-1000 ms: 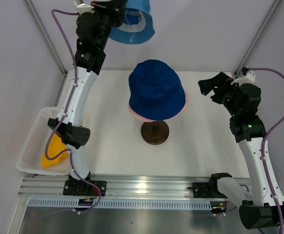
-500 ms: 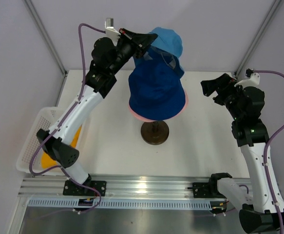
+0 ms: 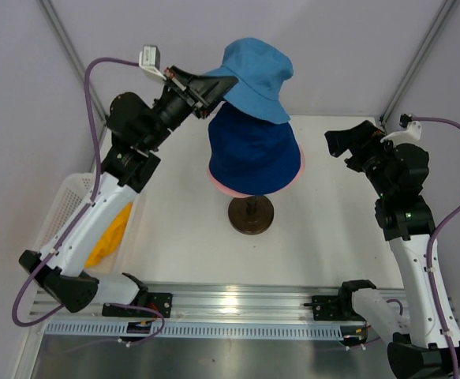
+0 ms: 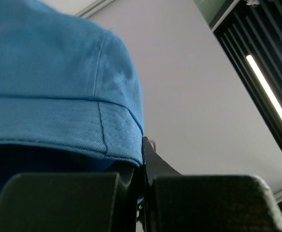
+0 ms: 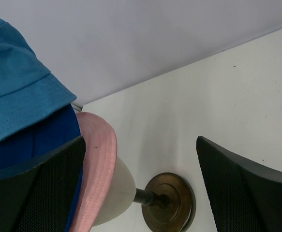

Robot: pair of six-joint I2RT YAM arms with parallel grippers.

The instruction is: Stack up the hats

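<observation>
My left gripper [image 3: 223,84] swung from the upper left of the frame toward centre, its light blue hat [image 3: 255,69] flipped crown-up, now tilted just over the navy hat [image 3: 253,154], my left elbow [image 3: 56,278] dropped to lower left, uncovering more of the yellow-orange hat [image 3: 111,233]

Light blue cloth bucket hat [image 4: 49,63]: matt woven twill, stitch rows along the brim. Navy blue cloth hat [image 3: 253,154]: same matt weave. Pink cloth hat [image 5: 99,183]: soft, matt. Cream mannequin head [image 5: 124,193]: smooth, no gloss. Round dark base [image 3: 251,215]: looks like brownish metal (slight sheen). White tabletop [image 3: 332,237]: matt. White mesh basket [image 3: 60,213]: plastic. Front rail [image 3: 237,300]: bare aluminium, shiny.
</observation>
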